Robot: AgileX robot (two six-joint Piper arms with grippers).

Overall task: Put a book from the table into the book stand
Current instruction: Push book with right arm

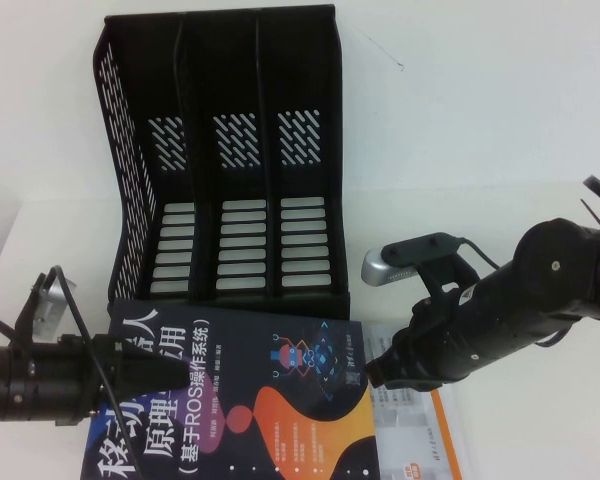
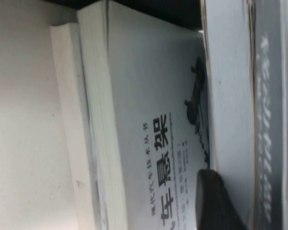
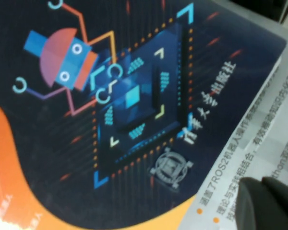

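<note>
Two grippers flanked the dark navy paperback book (image 1: 250,400): left gripper (image 1: 130,375) at nine o'clock, right gripper (image 1: 380,368) at three o'clock; finger spread indeterminable; black plastic three-slot book stand (image 1: 220,150) at twelve.

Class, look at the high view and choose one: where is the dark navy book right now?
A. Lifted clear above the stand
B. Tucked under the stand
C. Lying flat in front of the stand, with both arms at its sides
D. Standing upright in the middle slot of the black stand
C: the book lies flat before the book stand, whose three slots are empty, with the left gripper at one side edge and the right gripper at the other.
</note>
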